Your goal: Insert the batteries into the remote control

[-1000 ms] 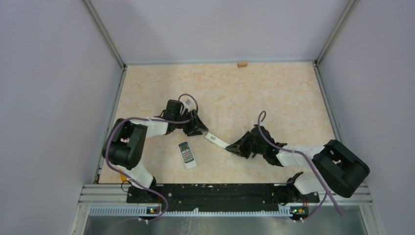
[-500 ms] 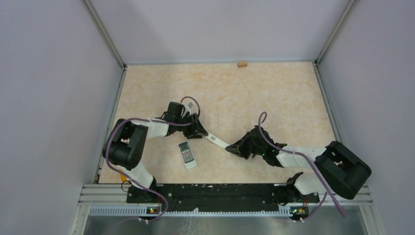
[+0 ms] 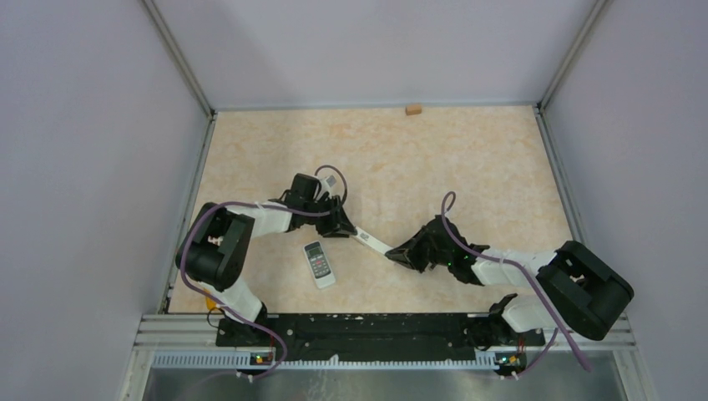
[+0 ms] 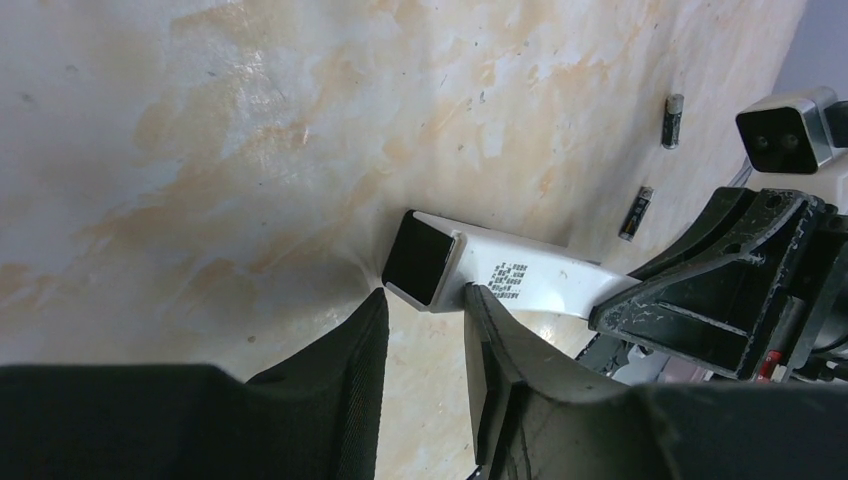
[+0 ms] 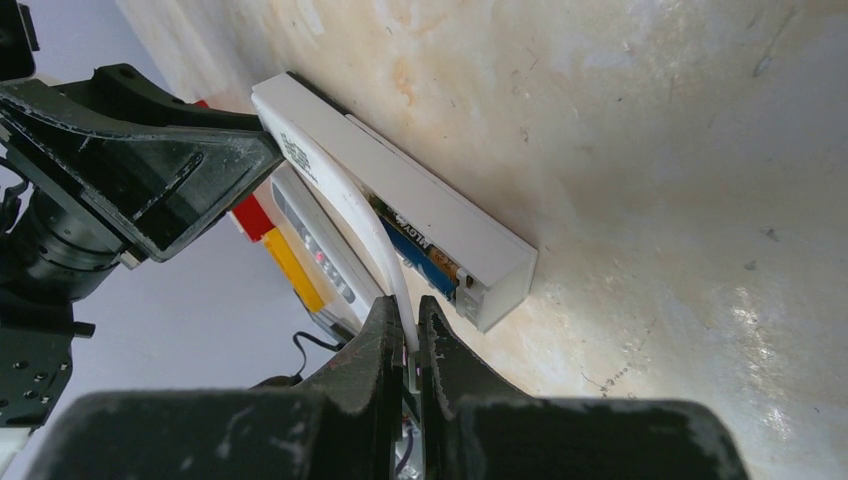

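At left claw [image 4: 425,300] tips, remote [image 4: 505,275] end

White-link, black-jointed arms [image 3: 269,219]; purple cables [image 3: 442,207]; scuffed black jaws.

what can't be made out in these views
- Top view: the small dark cylindrical batteries are too small to find; the left gripper covers one end of the long white plastic remote control.
- Left wrist view: the right gripper hides the remote's far end; its battery compartment faces away.
- Right wrist view: the remote's own wall partly hides the compartment, so the count inside is unclear.
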You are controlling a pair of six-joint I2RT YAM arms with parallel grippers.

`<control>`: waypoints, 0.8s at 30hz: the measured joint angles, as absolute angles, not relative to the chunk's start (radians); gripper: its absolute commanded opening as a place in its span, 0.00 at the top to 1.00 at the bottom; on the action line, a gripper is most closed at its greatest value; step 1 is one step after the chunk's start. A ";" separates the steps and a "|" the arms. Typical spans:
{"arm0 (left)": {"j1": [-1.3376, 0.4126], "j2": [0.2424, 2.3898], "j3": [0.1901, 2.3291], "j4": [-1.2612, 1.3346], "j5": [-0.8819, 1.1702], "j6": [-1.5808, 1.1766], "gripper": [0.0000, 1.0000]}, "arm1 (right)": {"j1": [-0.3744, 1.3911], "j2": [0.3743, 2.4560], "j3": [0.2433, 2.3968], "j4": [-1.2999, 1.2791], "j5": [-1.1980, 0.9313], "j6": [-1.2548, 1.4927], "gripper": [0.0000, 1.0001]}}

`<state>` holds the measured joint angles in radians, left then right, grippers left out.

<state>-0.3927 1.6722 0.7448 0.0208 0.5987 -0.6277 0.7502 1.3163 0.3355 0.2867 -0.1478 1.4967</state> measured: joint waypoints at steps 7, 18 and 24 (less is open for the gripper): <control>-0.409 1.678 0.784 -0.047 0.561 -0.613 0.64 | 0.750 1.316 0.336 0.276 -0.144 1.500 0.74; -0.414 1.687 0.811 -0.091 0.547 -0.611 0.62 | 0.750 1.203 0.353 0.081 -0.090 1.486 0.54; -0.414 1.694 0.818 -0.098 0.547 -0.611 0.62 | 0.750 1.179 0.332 0.006 -0.059 1.485 0.54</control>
<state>-0.4141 1.6936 0.8177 -0.0982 0.5468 -0.6113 0.7502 1.1790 0.3317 0.0055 -0.0586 1.4845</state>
